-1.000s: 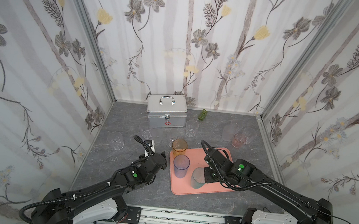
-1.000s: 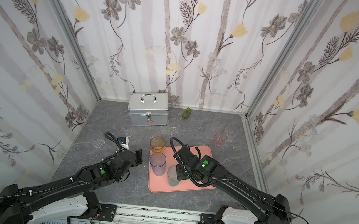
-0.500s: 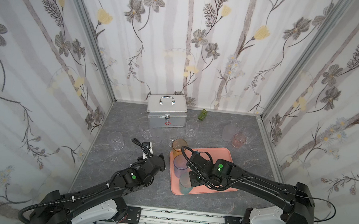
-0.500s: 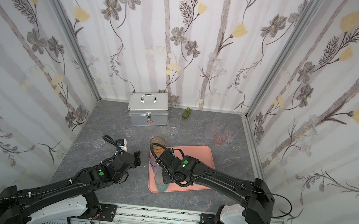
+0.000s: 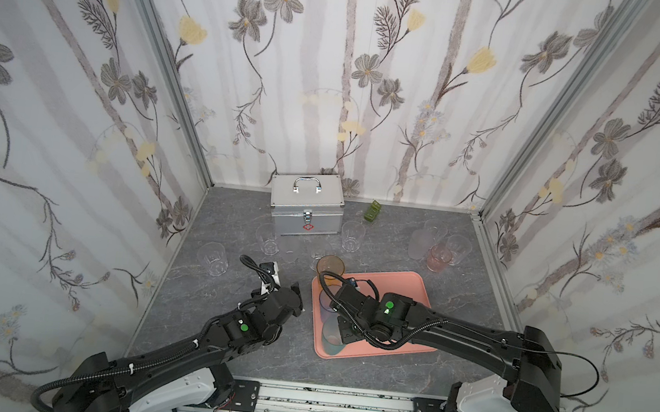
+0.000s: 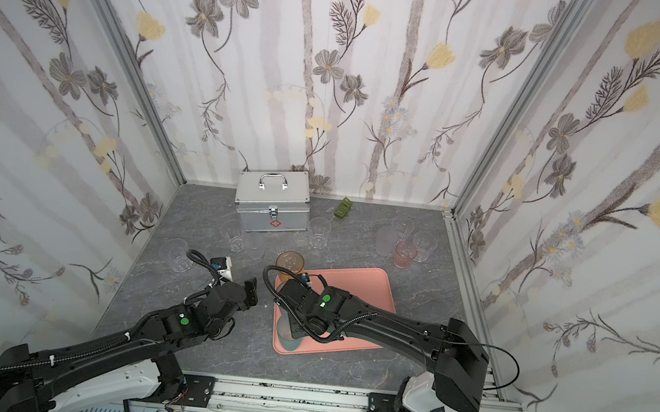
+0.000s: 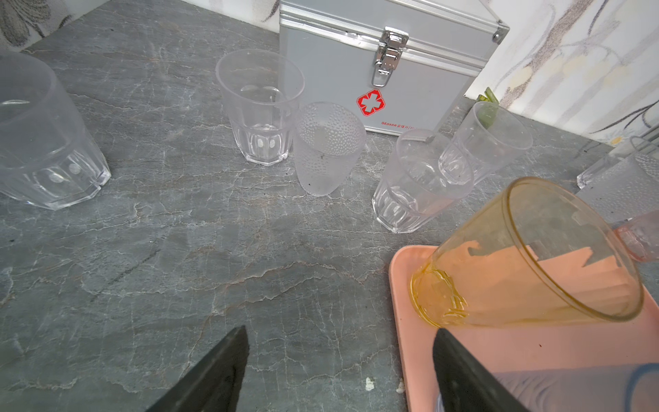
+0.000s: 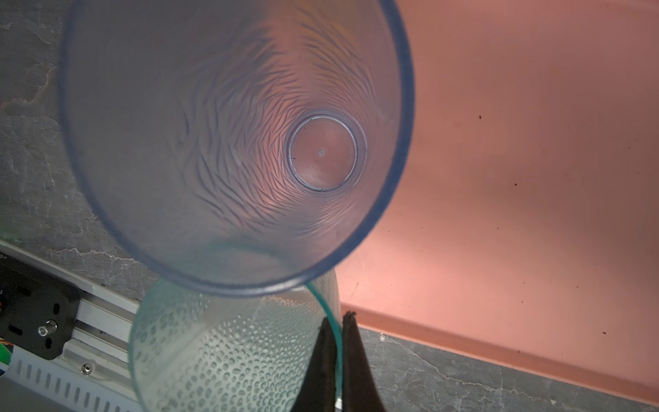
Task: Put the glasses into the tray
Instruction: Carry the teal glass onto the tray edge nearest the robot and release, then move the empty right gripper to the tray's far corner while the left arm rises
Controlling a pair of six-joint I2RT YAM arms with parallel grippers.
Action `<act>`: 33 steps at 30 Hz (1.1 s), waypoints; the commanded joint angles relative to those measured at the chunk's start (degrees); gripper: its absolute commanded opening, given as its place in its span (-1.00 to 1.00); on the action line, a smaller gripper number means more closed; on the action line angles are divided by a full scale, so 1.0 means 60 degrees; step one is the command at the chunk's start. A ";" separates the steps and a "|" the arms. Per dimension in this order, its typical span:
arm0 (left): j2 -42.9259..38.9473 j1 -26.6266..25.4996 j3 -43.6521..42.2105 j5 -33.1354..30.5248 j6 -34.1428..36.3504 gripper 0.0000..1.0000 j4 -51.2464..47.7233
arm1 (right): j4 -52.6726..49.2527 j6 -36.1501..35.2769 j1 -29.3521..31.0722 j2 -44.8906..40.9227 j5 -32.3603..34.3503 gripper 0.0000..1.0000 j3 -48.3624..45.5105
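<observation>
Glasses (image 5: 352,236) mostly stand on the surface (image 5: 206,294), off the tray (image 5: 404,281). In both top views my right arm has swung the teal glass (image 5: 333,339) to the tray's near left corner, just beside the blue glass (image 5: 327,298). Left wrist: left pincer (image 7: 340,333) apart, empty, near the amber glass (image 7: 527,257). Right wrist: right pincer (image 8: 338,317) clamped on the teal rim; I judge release is next.
</observation>
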 commanded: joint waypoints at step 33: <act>0.0804 0.0024 0.0280 -0.0163 -0.0257 0.71 0.0060 | 0.5065 -0.2097 -1.0270 -0.1798 -0.2413 0.04 -0.4473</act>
